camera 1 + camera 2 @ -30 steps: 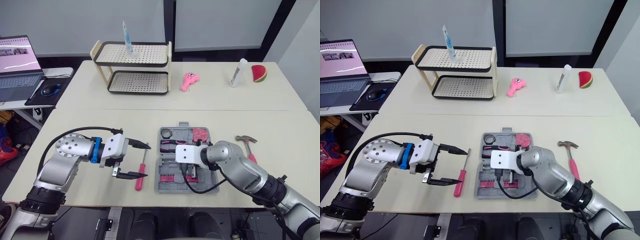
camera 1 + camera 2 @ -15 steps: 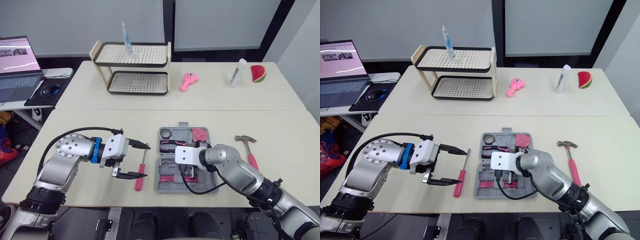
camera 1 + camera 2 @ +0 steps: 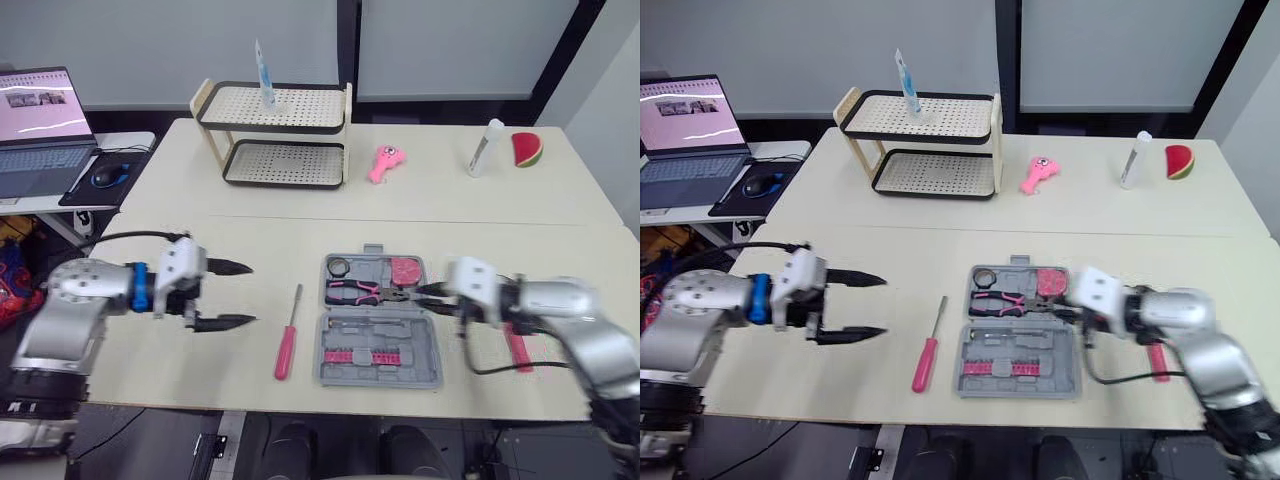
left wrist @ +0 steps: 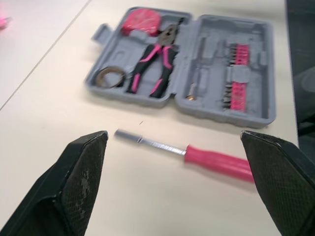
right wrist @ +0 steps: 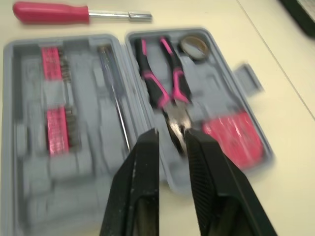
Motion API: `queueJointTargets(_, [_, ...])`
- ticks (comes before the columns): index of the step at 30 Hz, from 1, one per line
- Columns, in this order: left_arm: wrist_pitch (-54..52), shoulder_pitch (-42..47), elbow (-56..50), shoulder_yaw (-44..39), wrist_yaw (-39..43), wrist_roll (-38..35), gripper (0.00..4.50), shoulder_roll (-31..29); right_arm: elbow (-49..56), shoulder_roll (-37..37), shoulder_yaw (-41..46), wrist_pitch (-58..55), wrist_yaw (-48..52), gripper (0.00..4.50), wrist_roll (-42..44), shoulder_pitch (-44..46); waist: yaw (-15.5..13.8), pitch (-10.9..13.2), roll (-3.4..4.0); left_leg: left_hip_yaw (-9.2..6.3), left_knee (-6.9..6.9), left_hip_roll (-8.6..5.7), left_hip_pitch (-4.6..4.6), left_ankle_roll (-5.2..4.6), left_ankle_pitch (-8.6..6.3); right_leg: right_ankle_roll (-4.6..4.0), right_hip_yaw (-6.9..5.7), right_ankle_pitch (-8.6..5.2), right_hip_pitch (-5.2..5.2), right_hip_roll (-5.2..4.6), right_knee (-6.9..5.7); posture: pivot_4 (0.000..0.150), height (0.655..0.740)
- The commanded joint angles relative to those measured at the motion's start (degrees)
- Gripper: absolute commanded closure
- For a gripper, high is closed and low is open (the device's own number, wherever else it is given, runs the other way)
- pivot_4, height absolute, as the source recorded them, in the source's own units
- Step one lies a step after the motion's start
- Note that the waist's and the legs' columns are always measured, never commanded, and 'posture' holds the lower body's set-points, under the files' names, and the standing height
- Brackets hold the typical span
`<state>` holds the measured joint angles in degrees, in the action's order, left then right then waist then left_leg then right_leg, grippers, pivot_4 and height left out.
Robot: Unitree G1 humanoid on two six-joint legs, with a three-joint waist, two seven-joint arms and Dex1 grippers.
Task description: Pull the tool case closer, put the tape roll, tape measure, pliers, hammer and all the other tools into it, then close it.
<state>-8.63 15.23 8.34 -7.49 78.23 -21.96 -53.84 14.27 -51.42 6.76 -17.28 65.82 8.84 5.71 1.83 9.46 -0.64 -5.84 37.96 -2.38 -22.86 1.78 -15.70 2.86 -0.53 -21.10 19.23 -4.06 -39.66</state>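
While the left gripper (image 3: 250, 294) and right gripper (image 5: 172, 133) hung empty, the tool case (image 3: 380, 322) lay open between them.
The left gaped wide, the screwdriver (image 3: 288, 334) on the table just beyond its fingertips. The right was nearly closed with a narrow gap; the pliers (image 3: 362, 292), tape roll (image 3: 340, 266) and tape measure (image 3: 404, 270) sat in the case just ahead of it.

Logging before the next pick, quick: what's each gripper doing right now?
Left gripper: open wide, empty.
Right gripper: fingers slightly open, holding nothing.

Left end effector (image 3: 238, 294) spread wide; right end effector (image 3: 428, 298) narrowly parted
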Motion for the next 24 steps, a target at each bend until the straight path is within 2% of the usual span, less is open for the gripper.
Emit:
queueJointTargets(1, [-0.4, -3.1, 2.1, -4.8, -2.4, -0.6, 0.0, -0.8, -3.9, -2.3, 11.0, 5.5, 2.9, 2.72, 5.1, -3.9, 0.1, 0.0, 0.01, 0.0, -0.01, 0.02, 0.01, -0.01, -0.01, 0.0, -0.01, 0.0, -0.01, 0.01, 0.01, 0.15, 0.74])
queueJointTargets(5, [2.1, -5.6, 7.2, -7.7, -5.6, 0.8, 0.0, -0.8, -13.6, -3.8, 17.7, 9.6, 1.6, 1.95, 5.3, -7.2, 0.6, 0.0, 0.01, 0.11, -0.04, 0.14, 0.09, -0.02, -0.01, 0.0, 0.04, 0.0, -0.03, 0.02, -0.05, 0.15, 0.74])
queueJointTargets(9, [4.3, -5.9, 10.9, -8.9, -7.8, 1.7, 0.0, -0.6, -22.2, -4.6, 20.1, 13.9, 0.1, 1.17, 4.1, -8.4, 0.4, 0.0, 0.01, 0.16, -0.02, 0.08, 0.09, -0.02, -0.01, 0.0, 0.05, 0.0, -0.02, 0.0, -0.07, 0.15, 0.74])
queueJointTargets(13, [5.7, -6.2, 11.8, -8.5, -8.6, 2.2, 0.0, 0.0, -27.0, -4.7, 19.8, 16.9, -1.0, 0.04, 3.7, -8.6, 0.2, 0.0, 0.01, 0.18, -0.02, 0.08, 0.08, -0.02, -0.01, 0.0, 0.05, 0.0, -0.03, 0.0, -0.05, 0.15, 0.74])
queueJointTargets(24, [6.2, -7.2, 10.0, -8.4, -10.5, 2.1, 0.0, 0.8, -28.8, -5.2, 18.0, 17.2, -2.9, 0.04, 3.7, -7.4, 0.1, 0.0, 0.01, 0.21, -0.02, 0.1, 0.08, -0.01, 0.0, 0.0, 0.09, 0.0, -0.02, 0.0, -0.05, 0.15, 0.74])
